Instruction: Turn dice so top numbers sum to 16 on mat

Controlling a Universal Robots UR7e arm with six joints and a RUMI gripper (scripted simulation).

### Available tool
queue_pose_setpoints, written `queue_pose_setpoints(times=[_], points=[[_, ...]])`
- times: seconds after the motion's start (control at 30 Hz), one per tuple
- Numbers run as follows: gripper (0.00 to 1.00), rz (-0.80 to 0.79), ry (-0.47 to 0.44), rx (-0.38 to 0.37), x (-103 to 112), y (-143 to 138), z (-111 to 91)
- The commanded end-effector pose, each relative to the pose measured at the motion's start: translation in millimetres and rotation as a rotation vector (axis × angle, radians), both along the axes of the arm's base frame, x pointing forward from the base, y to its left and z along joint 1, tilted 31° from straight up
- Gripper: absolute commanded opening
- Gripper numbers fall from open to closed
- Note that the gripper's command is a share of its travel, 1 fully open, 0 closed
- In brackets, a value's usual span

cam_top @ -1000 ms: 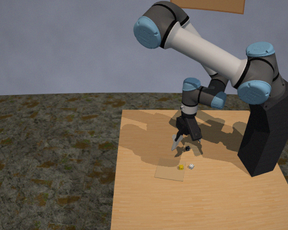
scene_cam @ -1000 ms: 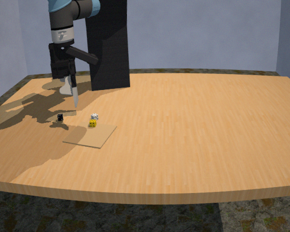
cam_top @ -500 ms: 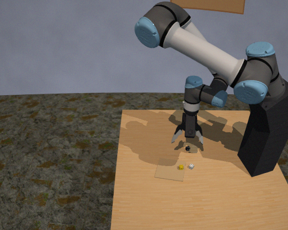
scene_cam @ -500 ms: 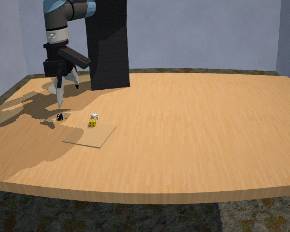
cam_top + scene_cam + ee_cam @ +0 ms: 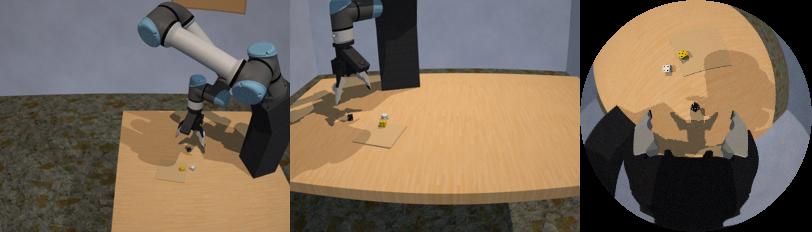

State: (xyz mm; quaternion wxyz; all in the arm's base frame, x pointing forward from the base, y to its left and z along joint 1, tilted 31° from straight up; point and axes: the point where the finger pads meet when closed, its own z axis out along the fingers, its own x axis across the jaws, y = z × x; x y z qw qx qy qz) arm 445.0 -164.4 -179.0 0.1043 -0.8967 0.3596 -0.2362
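The gripper (image 5: 190,141) (image 5: 353,97) (image 5: 691,114) is open and empty, pointing down above the table, with its fingertips higher than the dice. A black die (image 5: 189,149) (image 5: 350,117) (image 5: 695,107) lies on the table near the gripper's shadow, off the mat. A yellow die (image 5: 182,168) (image 5: 382,123) (image 5: 683,54) sits flat on the thin tan mat (image 5: 170,175) (image 5: 382,140) (image 5: 702,40), near one edge. A white die (image 5: 192,167) (image 5: 384,116) (image 5: 667,68) sits on the table just outside that edge, apart from the yellow die. The top numbers are too small to read surely.
The arm's black pedestal (image 5: 260,150) (image 5: 400,50) stands on the wooden table (image 5: 150,205) (image 5: 477,150) behind the dice in the exterior view. Arm shadows cross the black die's surroundings and part of the mat.
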Motion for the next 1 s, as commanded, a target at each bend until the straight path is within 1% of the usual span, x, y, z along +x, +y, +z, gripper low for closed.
queue_pose_setpoints(times=[0.0,0.07,0.3,0.53,0.97], points=[[1.00,-0.137,0.000,0.071,-3.5,-7.9,-2.3],[1.00,-0.137,0.000,0.071,-3.5,-7.9,-2.3],[1.00,-0.349,-0.001,0.194,-10.4,-20.7,-6.6],[1.00,-0.489,-0.002,0.275,-15.5,-29.1,-9.6],[1.00,-0.572,-0.003,0.324,-18.6,-34.1,-11.4]])
